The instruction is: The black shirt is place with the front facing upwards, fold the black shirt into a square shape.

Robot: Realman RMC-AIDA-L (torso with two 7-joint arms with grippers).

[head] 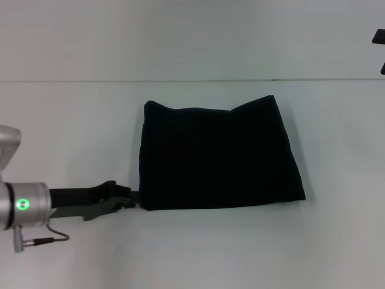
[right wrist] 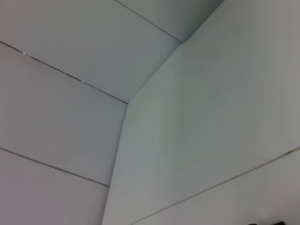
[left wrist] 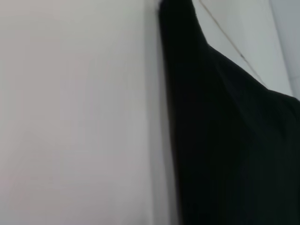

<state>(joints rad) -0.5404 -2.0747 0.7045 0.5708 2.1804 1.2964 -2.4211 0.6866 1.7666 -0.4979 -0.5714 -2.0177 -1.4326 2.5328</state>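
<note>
Left tool at the near corner of an almost squared shirt

The shirt (head: pixel 219 158) lies folded, plain black side up, in the middle of the worktop (head: pixel 72 120), right in front of the left tool (head: pixel 123 201), whose tips meet the cloth's near left corner; they are nearly shut, but whether on the hem I cannot tell. The right tool shows only in part, at the edge of the view. To my eye the fold looks close to done: any last tidying wants a low, slow slide along the edge, so the layers beyond the tips don't drag or bunch.
</note>
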